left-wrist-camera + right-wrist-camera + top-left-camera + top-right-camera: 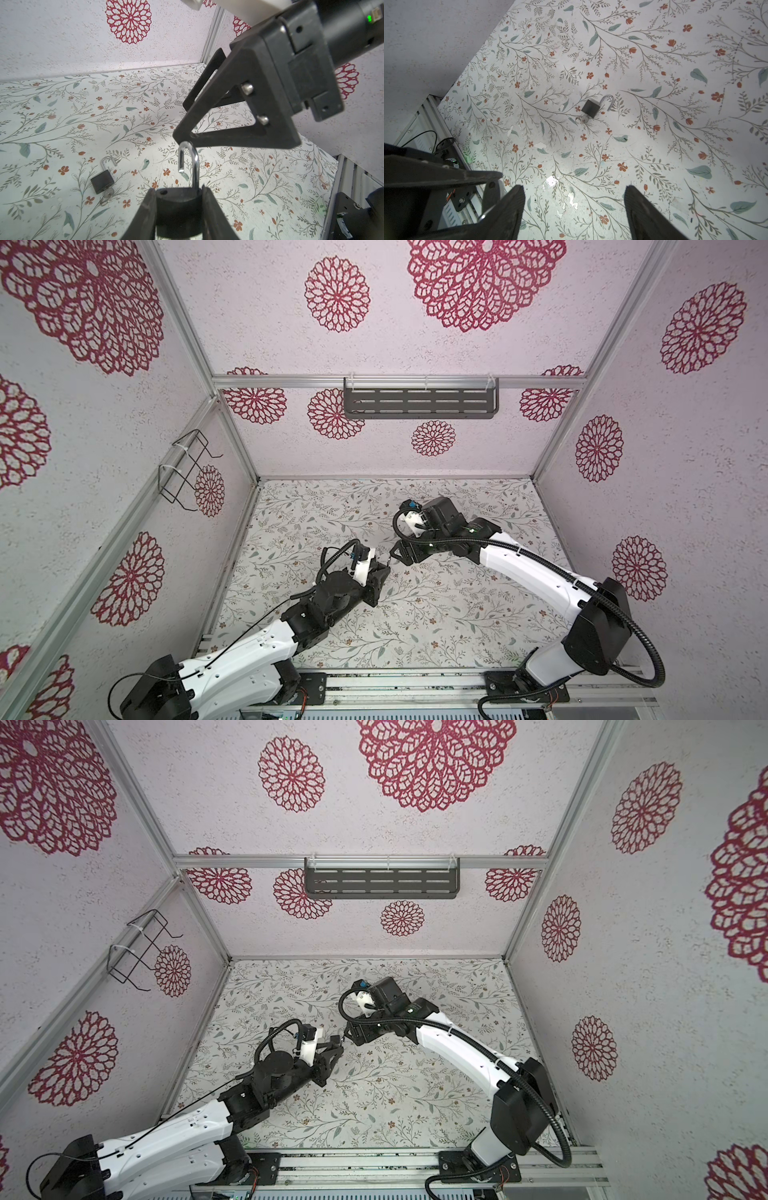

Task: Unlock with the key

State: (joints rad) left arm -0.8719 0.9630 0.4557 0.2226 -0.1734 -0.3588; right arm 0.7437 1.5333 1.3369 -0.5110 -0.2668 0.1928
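The black padlock (178, 207), its silver shackle (195, 164) swung open, is clamped between the left fingers (148, 207) and held above the floral-patterned counter (62, 124). The right fingers (512, 207) are spread apart and empty, with one tip just beside the shackle top. A second black padlock (101, 184), shackle open and silver key (107, 195) inserted, lies flat on the counter.

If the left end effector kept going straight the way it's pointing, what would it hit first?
Probably the right end effector: the open shackle of the padlock held in the left end effector sits right at its nearer fingertip. Depth is unclear, so they may touch.
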